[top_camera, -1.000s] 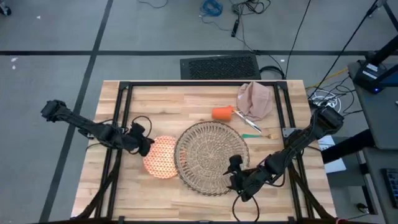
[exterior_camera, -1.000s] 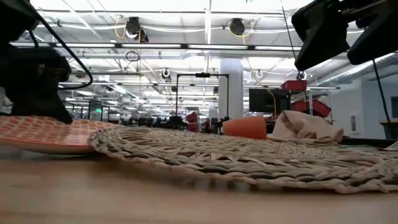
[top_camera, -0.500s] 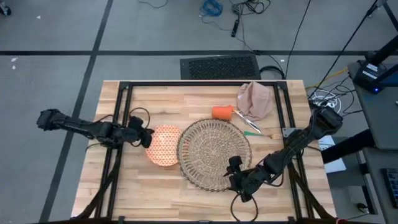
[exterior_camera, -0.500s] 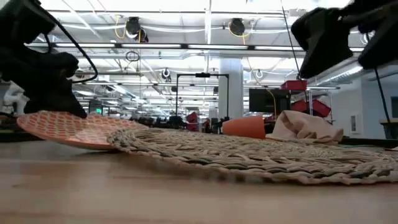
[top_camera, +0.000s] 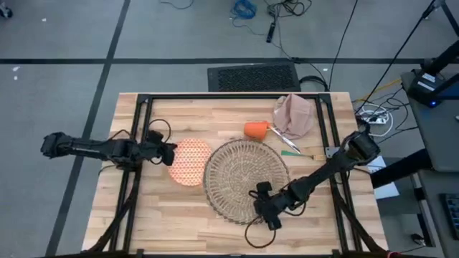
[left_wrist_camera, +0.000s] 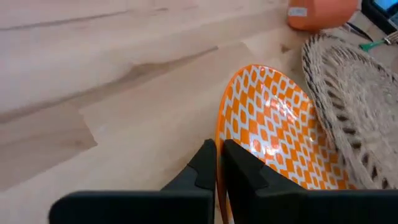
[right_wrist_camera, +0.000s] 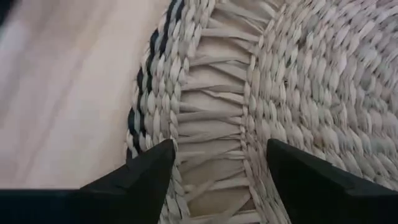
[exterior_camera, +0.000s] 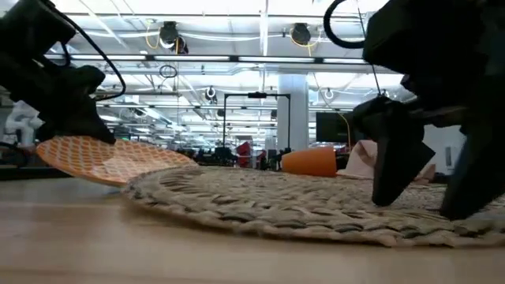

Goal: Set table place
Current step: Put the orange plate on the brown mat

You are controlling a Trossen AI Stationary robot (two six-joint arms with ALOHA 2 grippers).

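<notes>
**Plate pinched at its rim, placemat under the other gripper**

Plate (top_camera: 189,161) could slip or tip: your left gripper (left_wrist_camera: 217,163) clamps only its thin rim, holding it tilted off the table (top_camera: 215,115), its far edge just beside the placemat (top_camera: 244,179). Swing fast and it may catch the woven edge. Your left arm reaches in low and nearly level from the table's left side. Your right gripper (right_wrist_camera: 214,163) points down over the placemat's near rim, fingers spread wide, holding nothing. Cup (top_camera: 255,130), napkin (top_camera: 294,115) and cutlery (top_camera: 290,147) lie beyond the placemat.

Orange diamond-patterned plate (top_camera: 190,161), tan woven placemat (top_camera: 245,179), orange cup (top_camera: 255,130)
</notes>
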